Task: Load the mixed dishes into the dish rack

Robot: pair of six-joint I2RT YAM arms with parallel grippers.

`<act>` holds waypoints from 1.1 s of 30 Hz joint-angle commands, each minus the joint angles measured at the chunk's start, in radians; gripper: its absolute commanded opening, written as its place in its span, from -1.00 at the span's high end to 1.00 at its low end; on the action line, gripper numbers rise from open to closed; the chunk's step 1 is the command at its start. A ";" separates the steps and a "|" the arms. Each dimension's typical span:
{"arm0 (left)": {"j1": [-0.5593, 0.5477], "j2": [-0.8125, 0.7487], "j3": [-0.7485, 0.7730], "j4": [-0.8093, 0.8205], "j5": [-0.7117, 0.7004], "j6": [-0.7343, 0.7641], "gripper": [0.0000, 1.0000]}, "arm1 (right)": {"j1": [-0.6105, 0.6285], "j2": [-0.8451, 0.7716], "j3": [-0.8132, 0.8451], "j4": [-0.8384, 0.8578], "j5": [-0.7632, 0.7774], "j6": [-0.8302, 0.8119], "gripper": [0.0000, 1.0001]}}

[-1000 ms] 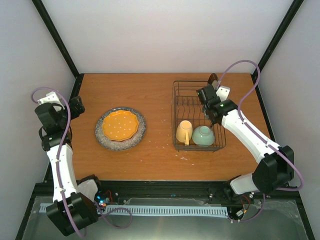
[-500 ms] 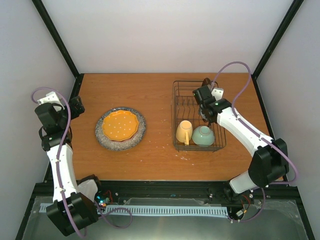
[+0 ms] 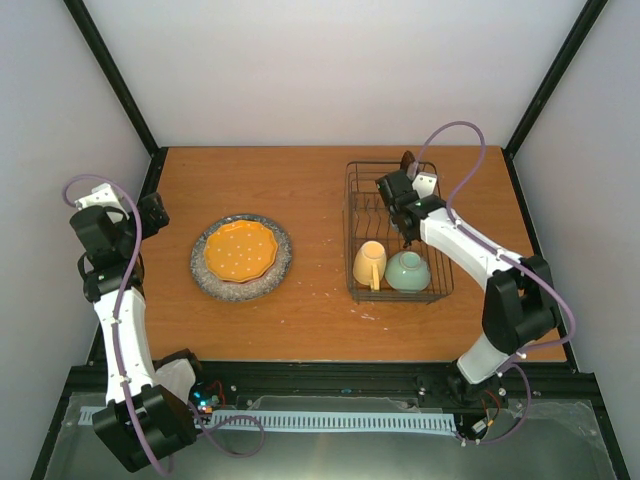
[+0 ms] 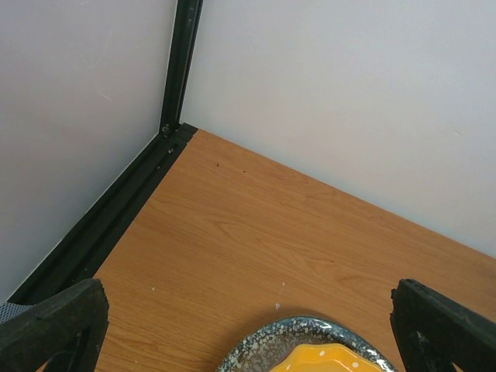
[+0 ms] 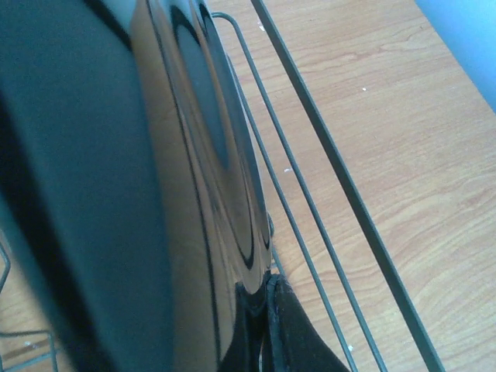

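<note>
The dish rack (image 3: 350,215) stands at the right of the table, its wires (image 5: 342,183) close beside my right fingers. A yellow mug (image 3: 368,263) and a pale green bowl (image 3: 407,271) lie in its front part. My right gripper (image 3: 404,174) is over the rack's back end, shut on the rim of a dark glossy plate (image 5: 178,155) held on edge (image 3: 408,158). At the left, an orange scalloped plate (image 3: 240,250) rests on a speckled grey-blue plate (image 4: 310,333). My left gripper (image 4: 248,337) hangs open near the table's left edge (image 3: 155,212), behind that stack.
Black frame posts run along the table's left edge (image 4: 116,217) and back corners. White walls close in the back and both sides. Bare wood lies between the plate stack and the rack.
The right arm has swung left and slightly back with the dark plate, and a little down, still over the rack's back part. The left arm has not moved.
</note>
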 commanded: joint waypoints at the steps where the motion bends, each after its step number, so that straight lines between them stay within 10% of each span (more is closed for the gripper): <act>1: 0.002 -0.015 0.003 -0.008 -0.015 0.026 -0.99 | -0.004 0.066 0.011 -0.071 -0.025 -0.028 0.94; 24: 0.002 -0.036 0.009 -0.024 -0.026 0.030 -0.99 | -0.004 0.009 -0.067 -0.200 -0.058 -0.020 0.78; 33: 0.002 -0.041 0.002 -0.025 -0.023 0.022 -0.99 | -0.004 -0.018 -0.042 -0.207 -0.040 -0.002 -0.26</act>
